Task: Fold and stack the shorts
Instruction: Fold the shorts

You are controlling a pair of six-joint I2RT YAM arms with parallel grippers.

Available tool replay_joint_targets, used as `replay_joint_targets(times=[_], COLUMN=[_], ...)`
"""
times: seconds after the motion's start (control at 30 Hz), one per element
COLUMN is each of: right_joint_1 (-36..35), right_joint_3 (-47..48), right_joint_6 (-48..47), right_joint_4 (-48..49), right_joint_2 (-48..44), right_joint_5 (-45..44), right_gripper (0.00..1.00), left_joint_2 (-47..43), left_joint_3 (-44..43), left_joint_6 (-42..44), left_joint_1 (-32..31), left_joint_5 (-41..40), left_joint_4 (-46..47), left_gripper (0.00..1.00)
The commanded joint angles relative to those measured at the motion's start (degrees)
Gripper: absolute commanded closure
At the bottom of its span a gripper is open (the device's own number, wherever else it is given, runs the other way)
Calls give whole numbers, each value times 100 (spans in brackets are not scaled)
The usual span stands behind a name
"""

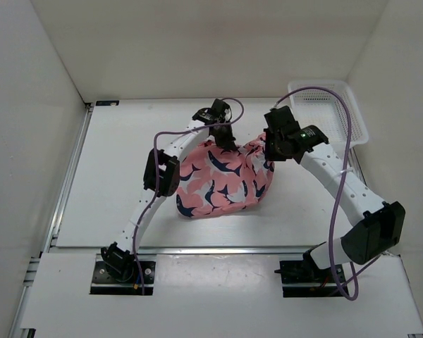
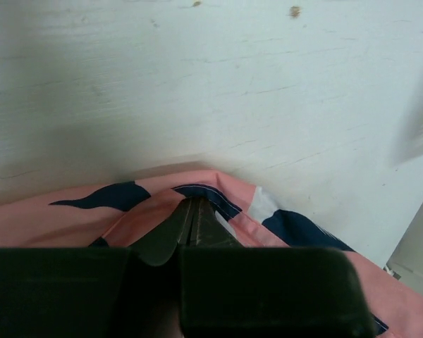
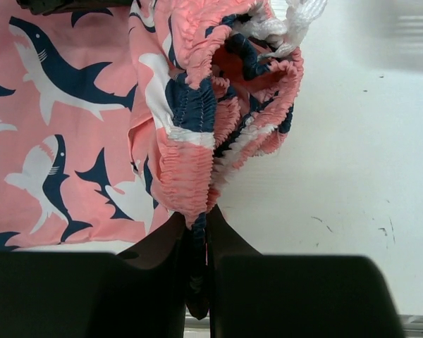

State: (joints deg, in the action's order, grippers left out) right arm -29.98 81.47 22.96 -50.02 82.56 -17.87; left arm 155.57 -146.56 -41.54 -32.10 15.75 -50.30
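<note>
The salmon-pink shark-print shorts hang bunched between my two grippers over the middle of the table. My left gripper is shut on a navy-trimmed hem edge of the shorts at the middle of their far side. My right gripper is shut on the gathered elastic waistband at their far right. The white drawstring shows at the top of the right wrist view. The lower part of the shorts rests on the table.
A white mesh basket stands at the back right corner of the white table. White walls close in the left, back and right sides. A metal rail runs along the table's left edge.
</note>
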Motion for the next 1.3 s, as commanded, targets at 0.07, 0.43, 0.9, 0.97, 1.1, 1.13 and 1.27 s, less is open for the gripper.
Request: replay_joint_targets(times=[0.07, 0.43, 0.9, 0.97, 1.1, 1.13, 1.27], right_joint_1=[36, -280, -1747, -1853, -2082, -2152, -2363], right_joint_3=[53, 729, 2618, 2759, 3110, 3164, 3498], right_joint_6=[7, -354, -353, -354, -354, -354, -354], right_joint_4=[-122, 44, 159, 159, 159, 159, 159], right_joint_2=[-416, 549, 2351, 2570, 2896, 3019, 3309], right_joint_5=[-147, -419, -472, -472, -410, -315, -95], right_gripper=[100, 100, 100, 100, 100, 100, 100], left_joint_2=[-508, -4252, -4641, -4483, -4211, -4210, -4140], left_joint_3=[-128, 3789, 6517, 6517, 6517, 6517, 6517], left_joint_6=[93, 717, 849, 849, 796, 796, 744], left_joint_1=[-51, 1652, 2032, 2032, 2032, 2032, 2032], left_joint_5=[8, -432, -1091, -1091, -1091, -1091, -1091], left_joint_4=[-32, -32, 249, 301, 302, 302, 355], left_gripper=[90, 90, 90, 90, 90, 90, 90])
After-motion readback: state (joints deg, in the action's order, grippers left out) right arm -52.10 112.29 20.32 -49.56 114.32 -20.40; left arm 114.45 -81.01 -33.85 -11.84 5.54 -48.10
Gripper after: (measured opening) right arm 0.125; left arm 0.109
